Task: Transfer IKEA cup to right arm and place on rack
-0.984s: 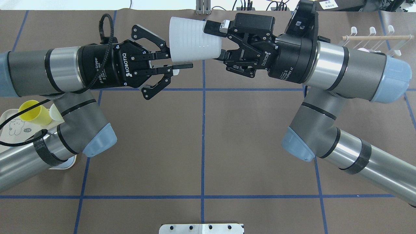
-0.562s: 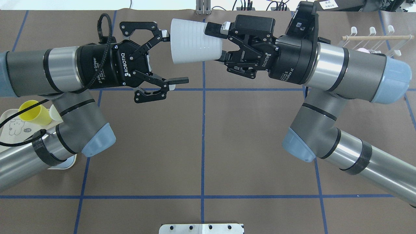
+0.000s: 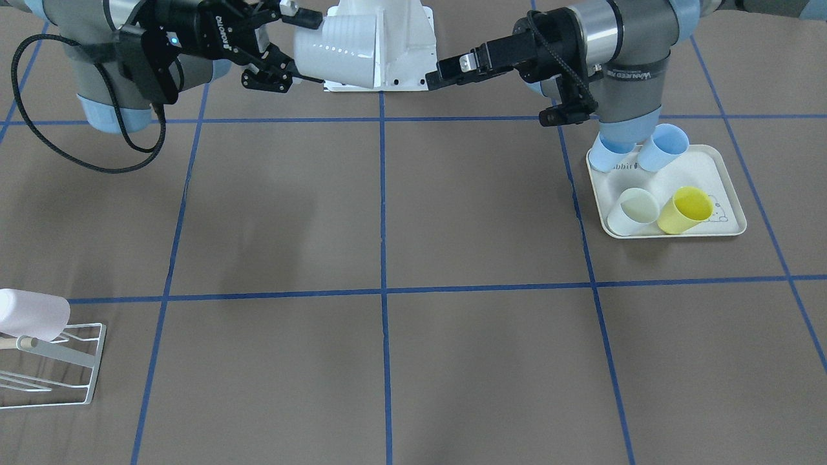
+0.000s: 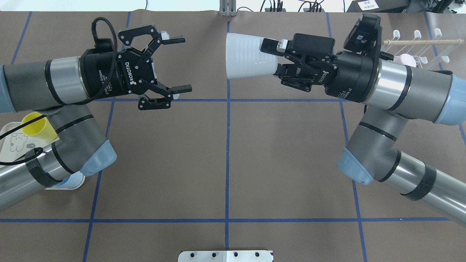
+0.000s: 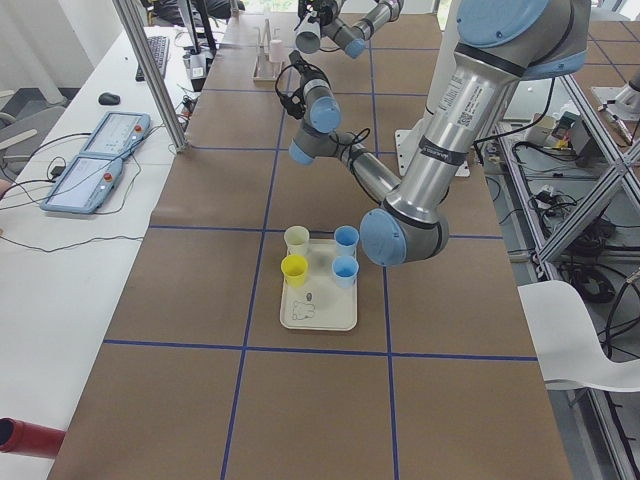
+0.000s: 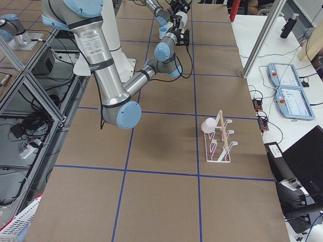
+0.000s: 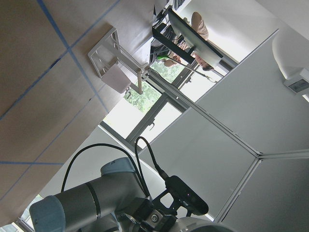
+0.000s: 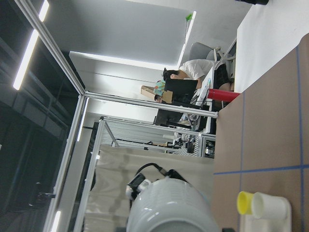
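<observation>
Overhead exterior: the IKEA cup (image 4: 245,60) is held level above the surface's far edge, its narrow end clamped in the jaws of the right gripper (image 4: 273,57), mouth pointed away from the rack (image 4: 418,42) at the far right corner. The jaws of the left gripper (image 4: 182,62) are spread wide, empty.

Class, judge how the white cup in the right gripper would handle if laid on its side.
Probably light: the right gripper holds the white cup sideways by its narrow end alone. Tapered, so it would likely roll in a curve.
</observation>
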